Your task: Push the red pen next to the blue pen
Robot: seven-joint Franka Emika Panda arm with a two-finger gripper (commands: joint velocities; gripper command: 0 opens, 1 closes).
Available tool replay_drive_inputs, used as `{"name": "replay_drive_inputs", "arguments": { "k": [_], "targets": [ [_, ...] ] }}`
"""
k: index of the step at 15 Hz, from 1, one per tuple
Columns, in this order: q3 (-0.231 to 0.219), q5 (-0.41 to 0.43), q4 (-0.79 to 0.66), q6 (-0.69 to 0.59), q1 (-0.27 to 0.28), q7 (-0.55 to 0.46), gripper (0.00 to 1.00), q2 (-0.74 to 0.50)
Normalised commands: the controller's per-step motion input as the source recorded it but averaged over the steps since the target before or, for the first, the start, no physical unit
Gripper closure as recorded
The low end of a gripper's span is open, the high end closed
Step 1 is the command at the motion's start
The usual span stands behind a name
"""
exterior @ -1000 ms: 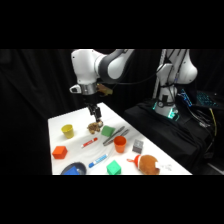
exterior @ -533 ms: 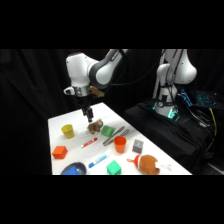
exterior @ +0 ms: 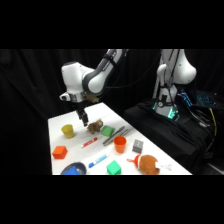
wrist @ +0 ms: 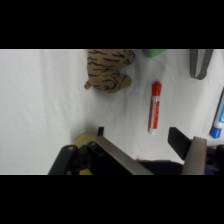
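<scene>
Since red pen lies flat on white table, betw. tiger toy and blue pen, well apart from latter, it looks light, stiff, prob. rolls easy; push broadside at mid-barrel, not tips. Gripper hovers above, nr yellow cup; fingers spread, grasping nothing.

Side view shot from beside table, angled across and down, most of tabletop covered. Wrist view taken close above, facing down. Shared by both: red pen, striped plush toy.
</scene>
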Motion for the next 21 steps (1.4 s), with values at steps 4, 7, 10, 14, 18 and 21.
{"name": "replay_drive_inputs", "arguments": {
  "k": [4, 7, 10, 14, 18, 21],
  "targets": [
    [0.119, 0.085, 0.35, 0.10, -0.175, -0.23, 0.00, 0.40],
    [0.110, 0.051, 0.33, 0.05, -0.131, -0.19, 0.00, 0.25],
    [0.106, 0.045, 0.26, 0.08, -0.112, -0.18, 0.00, 0.18],
    [0.099, 0.032, 0.19, 0.10, -0.084, -0.16, 0.00, 0.17],
    [0.103, 0.034, 0.11, 0.11, -0.068, -0.15, 0.00, 0.13],
    [0.096, 0.031, 0.08, 0.10, -0.063, -0.16, 0.00, 0.09]
  ]
}}
